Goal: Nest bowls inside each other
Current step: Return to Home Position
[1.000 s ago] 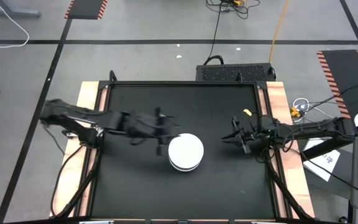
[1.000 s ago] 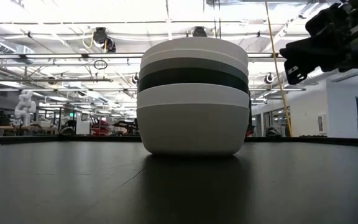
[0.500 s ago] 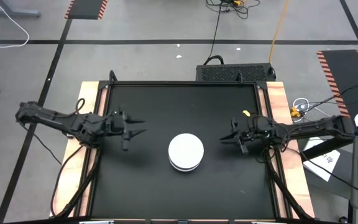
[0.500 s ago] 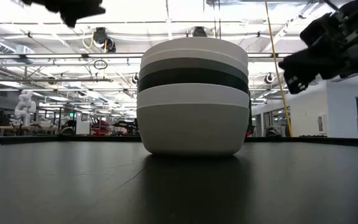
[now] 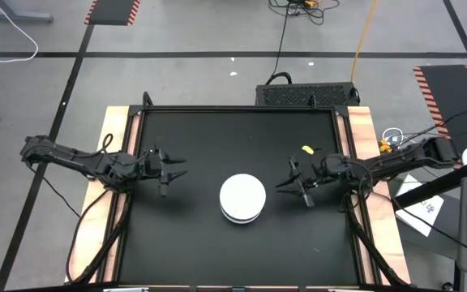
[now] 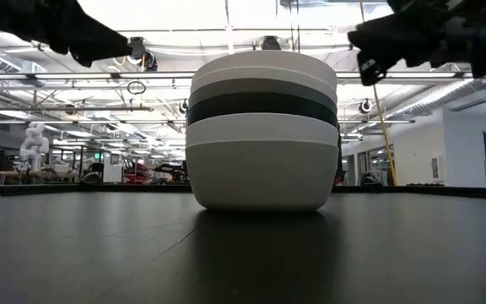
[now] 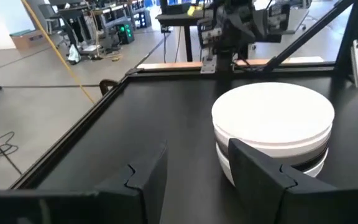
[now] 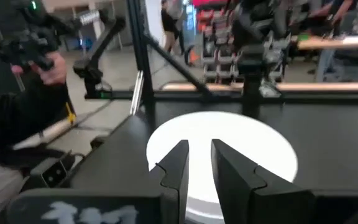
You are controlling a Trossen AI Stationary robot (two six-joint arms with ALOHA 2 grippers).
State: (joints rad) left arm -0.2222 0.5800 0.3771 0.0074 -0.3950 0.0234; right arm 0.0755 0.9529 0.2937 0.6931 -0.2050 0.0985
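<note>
The bowls [image 5: 242,197] stand nested in one stack at the middle of the black table. The low view shows the stack [image 6: 262,135] with a white bowl at the bottom, then white, black, grey and white rims above it. My left gripper [image 5: 182,166] hovers open to the left of the stack, pointing at it; its wrist view shows the stack [image 7: 272,124] ahead of the gripper [image 7: 194,162]. My right gripper [image 5: 284,180] hovers just to the right of the stack. It is open by a narrow gap [image 8: 199,158] and faces the stack [image 8: 229,143].
Wooden rails [image 5: 112,154] run along the table's left and right sides. A black box [image 5: 306,93] sits beyond the far edge. A person [image 8: 17,74] is past the table's near side. Bare black table top [image 5: 185,235] surrounds the stack.
My left gripper has drawn back from the stack toward the table's left edge and now hovers apart from it. My right gripper has moved toward the stack from the right. The stack has stayed where it was.
</note>
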